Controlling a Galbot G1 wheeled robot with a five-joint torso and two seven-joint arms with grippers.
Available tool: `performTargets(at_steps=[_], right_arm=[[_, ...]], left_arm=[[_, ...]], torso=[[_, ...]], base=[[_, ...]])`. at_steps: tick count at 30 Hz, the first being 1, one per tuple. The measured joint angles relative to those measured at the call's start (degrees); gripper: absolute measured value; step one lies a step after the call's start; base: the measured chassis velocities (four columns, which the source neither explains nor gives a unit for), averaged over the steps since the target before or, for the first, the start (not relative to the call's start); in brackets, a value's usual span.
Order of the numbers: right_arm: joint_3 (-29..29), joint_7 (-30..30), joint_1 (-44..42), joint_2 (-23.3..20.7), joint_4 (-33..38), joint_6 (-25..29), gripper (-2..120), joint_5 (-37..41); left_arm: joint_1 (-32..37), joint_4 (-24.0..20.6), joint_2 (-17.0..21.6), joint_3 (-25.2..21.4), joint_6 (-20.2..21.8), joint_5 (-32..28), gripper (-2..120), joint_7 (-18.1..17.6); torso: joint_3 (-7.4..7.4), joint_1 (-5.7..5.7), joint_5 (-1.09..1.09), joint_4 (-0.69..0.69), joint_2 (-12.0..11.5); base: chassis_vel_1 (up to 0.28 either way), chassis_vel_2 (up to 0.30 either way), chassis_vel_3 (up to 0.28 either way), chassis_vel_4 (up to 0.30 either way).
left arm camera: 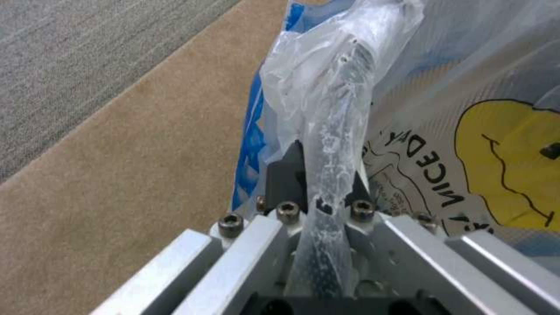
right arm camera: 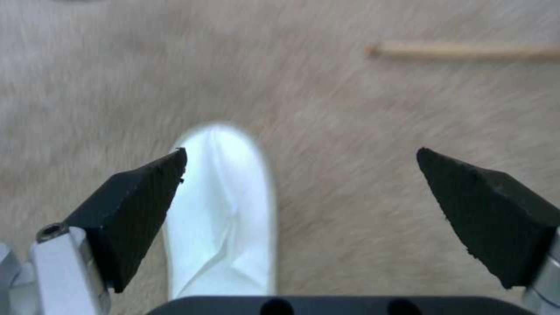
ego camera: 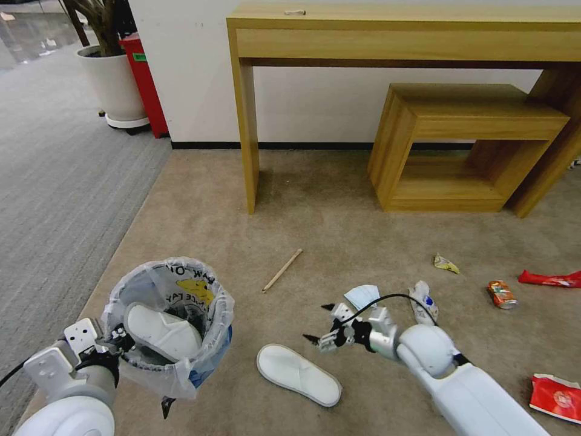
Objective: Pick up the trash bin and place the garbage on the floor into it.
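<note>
Head view: right claw (ego camera: 321,330) wide open, empty, hovering over the beige short-pile carpet floor (ego camera: 339,218).
White flat slipper (ego camera: 298,373) lies on the floor at the claw's 7 o'clock, close, long axis running 10-to-4; right arm is nearer. Left claw (left arm camera: 318,183) is clamped on the bag-lined rim of the small round blue-sided trash bin (ego camera: 171,327), which holds another white slipper (ego camera: 162,331). Wooden stick (ego camera: 282,270) and crushed can (ego camera: 502,294) lie farther off.

White wall (ego camera: 315,103) far, dark skirting along base. Wooden console table (ego camera: 387,30) against it, low wooden cube stool (ego camera: 460,145) beneath right. Grey ribbed carpet (ego camera: 54,181) left; white plant pot (ego camera: 115,85), red bin (ego camera: 145,79) far left
</note>
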Motion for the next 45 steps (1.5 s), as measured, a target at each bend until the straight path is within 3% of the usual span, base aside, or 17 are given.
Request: performTargets(at_steps=[4,11,24,35,37,42,45], right_arm=[[-4.45,-0.02,2.60,3.94,-7.17,0.55,100,-2.63],[-6.53,-0.13,3.54,9.19,-11.90,1.93,100,-5.28],[-6.19,0.66,4.45,12.94,-18.20,3.00,97,-10.63],[-6.10,0.01,4.25,13.74,-20.13,3.03,60,-12.41],[-5.84,0.00,4.13,13.65,-20.19,3.02,48,-12.61],[-5.48,-0.01,3.86,13.42,-20.08,3.02,36,-12.69],[-5.08,-0.01,3.18,12.96,-19.37,3.04,19,-12.76]], left_arm=[[0.16,0.36,-0.01,-0.07,-0.16,0.21,0,0.05],[0.16,1.03,0.15,-0.14,-0.30,0.43,0,0.14],[-1.28,2.39,-0.08,2.18,-0.40,1.96,0,0.18],[-1.56,2.68,-0.14,2.60,-0.41,2.10,0,0.18],[-1.53,2.68,-0.15,2.59,-0.43,2.10,0,0.18],[-1.41,2.67,-0.18,2.60,-0.48,2.10,0,0.17],[-1.36,2.65,-0.20,2.61,-0.51,2.10,0,0.18]], torso=[[0.00,0.00,0.00,-0.01,0.00],[0.00,0.00,-0.01,0.00,0.00],[0.00,0.00,0.00,0.00,0.00],[0.00,0.00,0.00,-0.01,0.00],[0.00,0.00,0.00,-0.01,0.00],[0.00,0.00,0.00,-0.01,0.00],[0.00,0.00,0.01,-0.01,0.00]], base=[[0.000,0.000,0.000,0.000],[0.000,0.000,0.000,0.000],[0.000,0.000,0.000,0.000],[0.000,0.000,0.000,0.000],[0.000,0.000,0.000,0.000],[0.000,0.000,0.000,0.000],[0.000,0.000,0.000,0.000]])
